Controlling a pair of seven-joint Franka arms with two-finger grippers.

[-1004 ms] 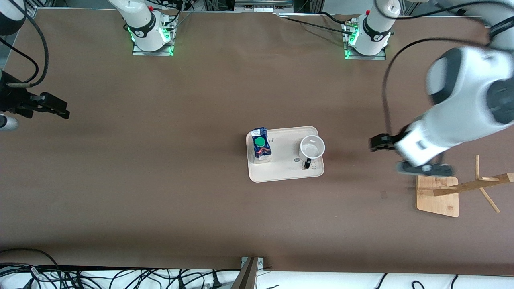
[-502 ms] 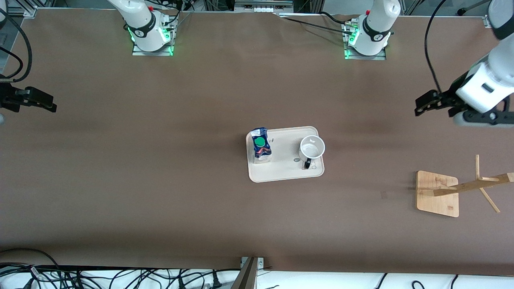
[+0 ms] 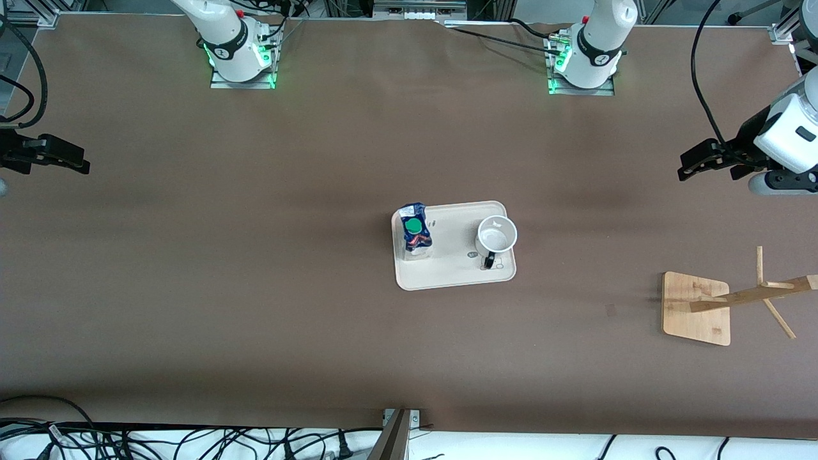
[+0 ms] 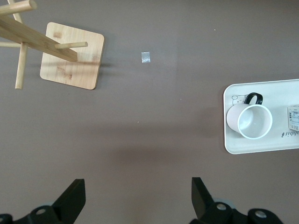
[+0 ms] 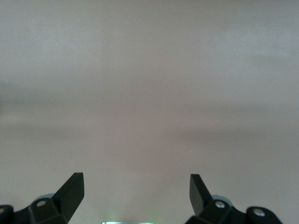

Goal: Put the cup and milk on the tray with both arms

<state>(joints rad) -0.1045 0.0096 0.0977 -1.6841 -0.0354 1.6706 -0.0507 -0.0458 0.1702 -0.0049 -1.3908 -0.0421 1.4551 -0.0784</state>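
The cream tray (image 3: 450, 276) lies at the middle of the table. The white cup (image 3: 496, 237) with its black handle stands upright on the tray's end toward the left arm. The blue and white milk (image 3: 415, 231) with a green cap stands on the tray's other end. In the left wrist view the cup (image 4: 250, 121), the tray (image 4: 261, 147) and an edge of the milk (image 4: 294, 118) show. My left gripper (image 3: 693, 163) (image 4: 138, 196) is open and empty, up over the table's left-arm end. My right gripper (image 3: 73, 160) (image 5: 136, 191) is open and empty over the table's right-arm end.
A wooden rack with a flat square base (image 3: 696, 308) and slanted pegs (image 3: 767, 292) stands toward the left arm's end, nearer to the front camera than the tray; it also shows in the left wrist view (image 4: 71, 61). Cables lie along the table's near edge (image 3: 192, 441).
My left gripper has risen and drawn away from over the rack base toward the table's left-arm edge. My right gripper has drawn back toward its edge. Cup, milk and tray have not moved.
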